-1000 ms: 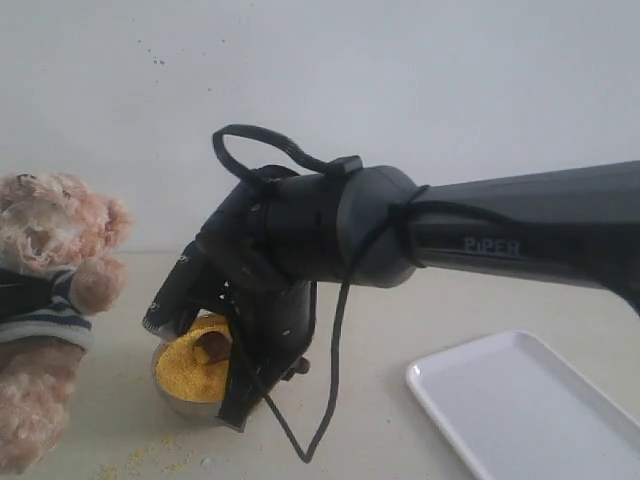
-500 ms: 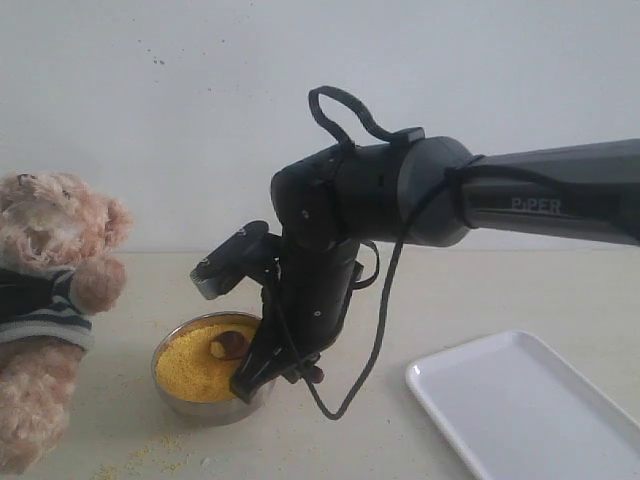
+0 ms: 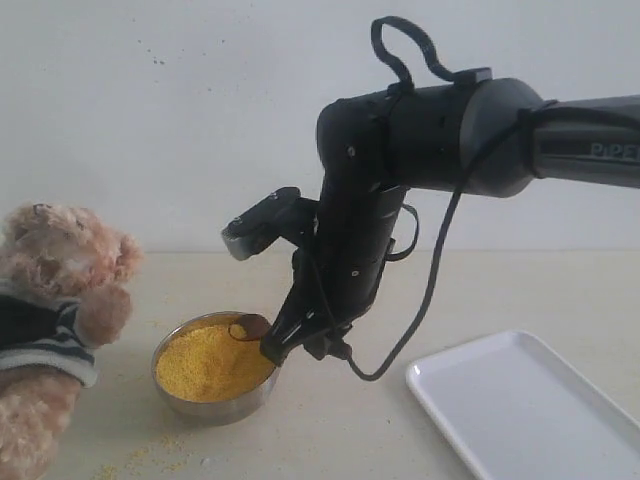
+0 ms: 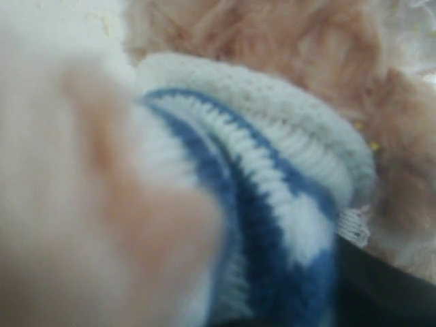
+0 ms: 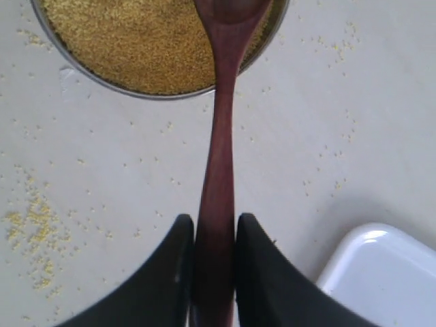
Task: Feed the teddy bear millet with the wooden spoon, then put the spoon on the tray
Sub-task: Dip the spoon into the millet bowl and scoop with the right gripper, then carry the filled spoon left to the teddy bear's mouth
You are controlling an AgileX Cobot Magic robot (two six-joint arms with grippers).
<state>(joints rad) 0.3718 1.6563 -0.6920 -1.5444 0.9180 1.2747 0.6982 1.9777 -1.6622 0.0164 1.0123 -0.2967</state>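
The teddy bear sits at the far left in its striped shirt, which fills the blurred left wrist view. Of the left gripper only a dark patch at one corner might show. A steel bowl heaped with millet stands right of the bear. My right gripper is shut on the handle of the wooden spoon. The spoon's oval end lies over the millet at the bowl's right rim. In the right wrist view the gripper clamps the handle from both sides.
The white tray lies at the front right, and its corner shows beside the gripper. Millet crumbs are scattered on the table in front of the bowl. The right arm's black cable loops down beside the bowl.
The right arm has swung right and upward, drawing the spoon from the middle of the millet to the bowl's right rim. The bear has shifted slightly right and lower.
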